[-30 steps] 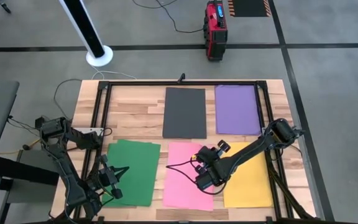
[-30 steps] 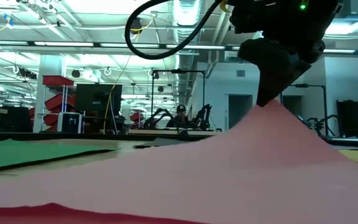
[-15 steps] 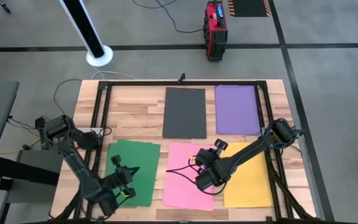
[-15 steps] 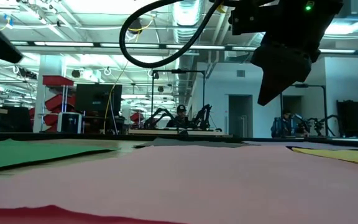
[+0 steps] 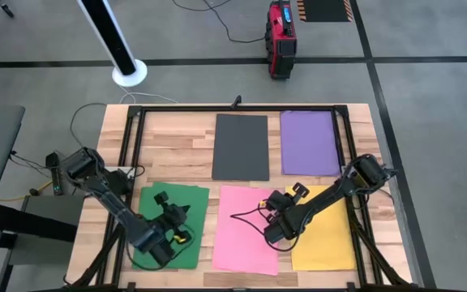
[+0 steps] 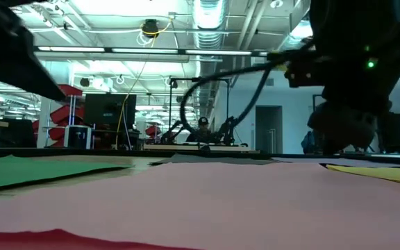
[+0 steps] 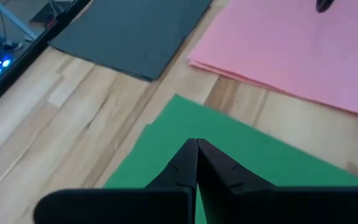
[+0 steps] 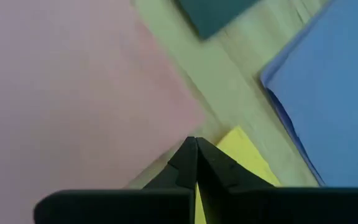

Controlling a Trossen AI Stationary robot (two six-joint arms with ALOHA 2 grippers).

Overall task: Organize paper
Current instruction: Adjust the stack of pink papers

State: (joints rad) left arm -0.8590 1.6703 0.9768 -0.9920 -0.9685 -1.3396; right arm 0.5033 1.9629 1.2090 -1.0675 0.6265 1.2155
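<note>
Your left end effector (image 7: 196,144), fingers pressed together, is hovering over the flat green sheet (image 5: 171,225); your right end effector (image 8: 196,142), likewise closed, is hanging where the smooth pink sheet (image 5: 246,227) meets the yellow sheet (image 5: 324,239).

1. Grey floor (image 5: 428,89) crossed by dark lines.
2. White pole on a round base (image 5: 129,72), standing beside the pale wooden desk (image 5: 169,142).
3. Red box (image 5: 281,36) on the floor, cable trailing.
4. Ceiling strip lights (image 6: 207,14) glowing over a large workshop.
5. Red shelving (image 6: 64,111) and a dark monitor (image 6: 103,111) farther back.
6. Seated person (image 6: 202,129) in the distance.
</note>
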